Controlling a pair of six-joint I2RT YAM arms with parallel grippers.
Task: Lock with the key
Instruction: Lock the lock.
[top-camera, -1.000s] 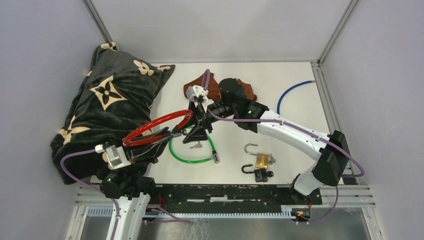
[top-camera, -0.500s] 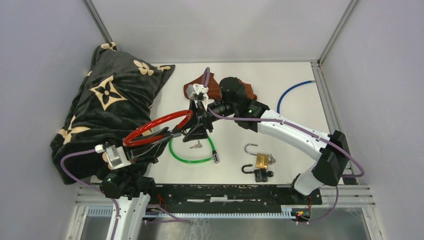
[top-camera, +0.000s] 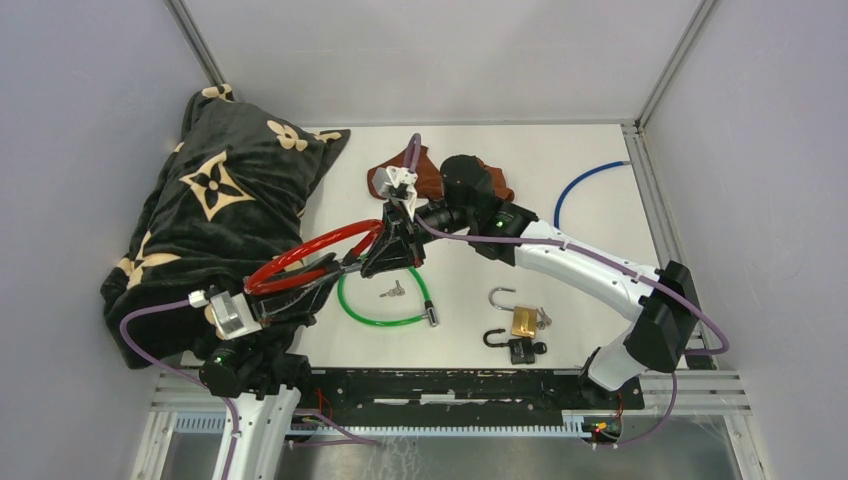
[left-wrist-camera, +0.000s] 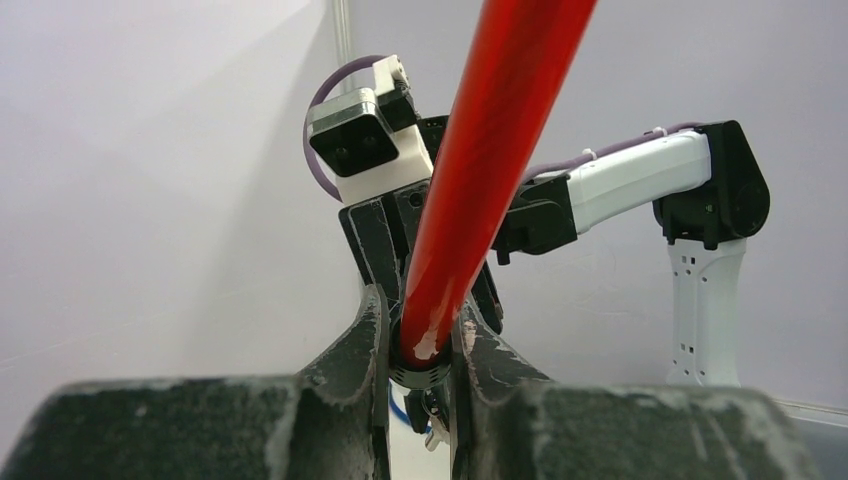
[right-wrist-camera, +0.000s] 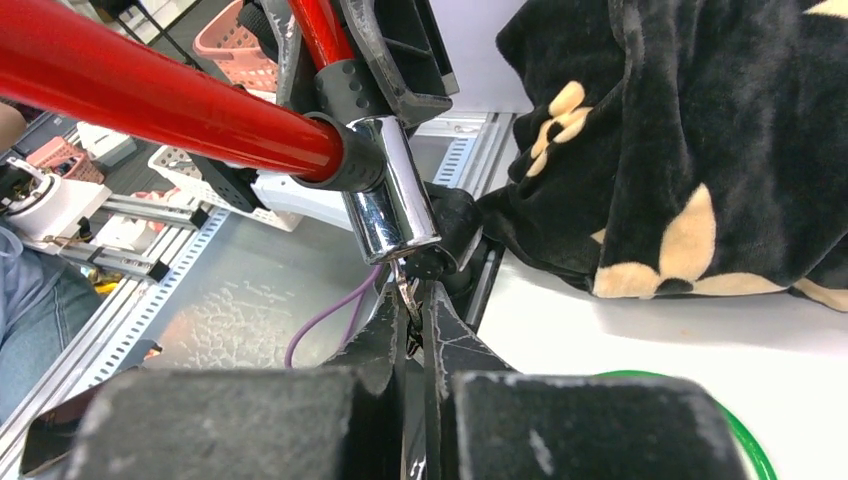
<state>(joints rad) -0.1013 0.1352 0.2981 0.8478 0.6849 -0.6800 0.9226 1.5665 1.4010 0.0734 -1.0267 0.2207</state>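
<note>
Left pincer (left-wrist-camera: 420, 322) is clamped round the red cable lock (top-camera: 315, 245), holding it above the counter (top-camera: 560, 150), and the right pincer (right-wrist-camera: 413, 308) is clenched on the key (right-wrist-camera: 408, 292), which sits at the lock's chrome cylinder (right-wrist-camera: 395, 200).

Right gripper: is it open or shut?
Shut: the right gripper pinches the key under the chrome lock barrel.

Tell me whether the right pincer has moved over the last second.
No. The right pincer has stayed in place, at the red cable lock.
</note>
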